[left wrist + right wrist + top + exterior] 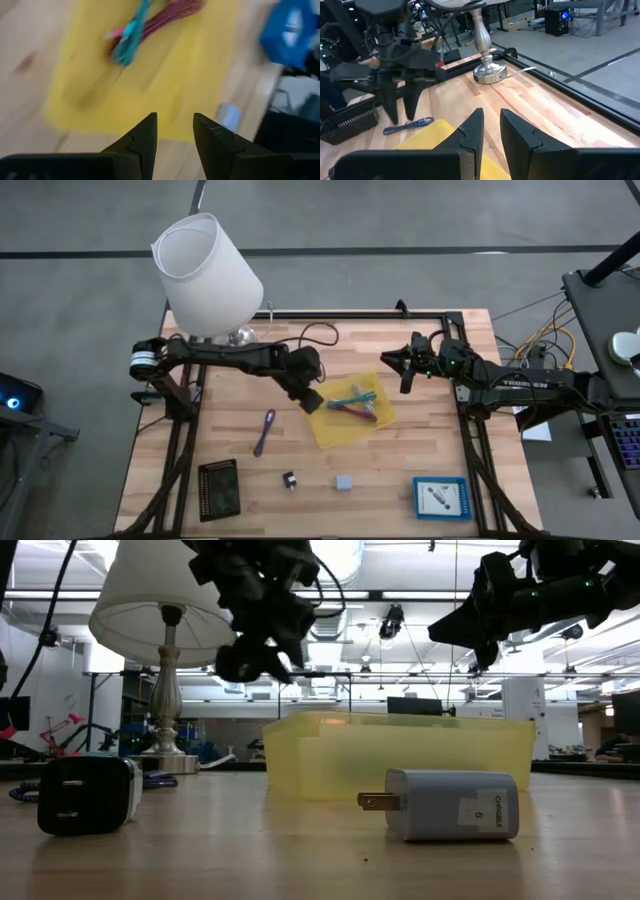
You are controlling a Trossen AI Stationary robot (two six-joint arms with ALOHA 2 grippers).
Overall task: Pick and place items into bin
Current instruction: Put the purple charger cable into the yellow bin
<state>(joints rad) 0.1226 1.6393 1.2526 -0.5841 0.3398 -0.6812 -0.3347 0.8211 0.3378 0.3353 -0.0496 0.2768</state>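
Note:
A yellow bin (340, 430) lies mid-table and holds teal and magenta cords (352, 402), which also show in the left wrist view (145, 25). My left gripper (311, 398) hovers open and empty above the bin's left edge (100, 115). My right gripper (404, 370) hangs in the air beyond the bin's far right corner, its fingers a little apart and empty (491, 117). A purple cord (265, 430) lies flat on the table left of the bin. A small black piece (289, 479) and a grey-blue cube (344, 482) rest on the table near the front edge.
A white lamp (205, 275) stands at the far left corner. A black rack (219, 485) lies at the front left and a blue tray (441, 497) at the front right. A black bar (318, 332) lies along the far edge.

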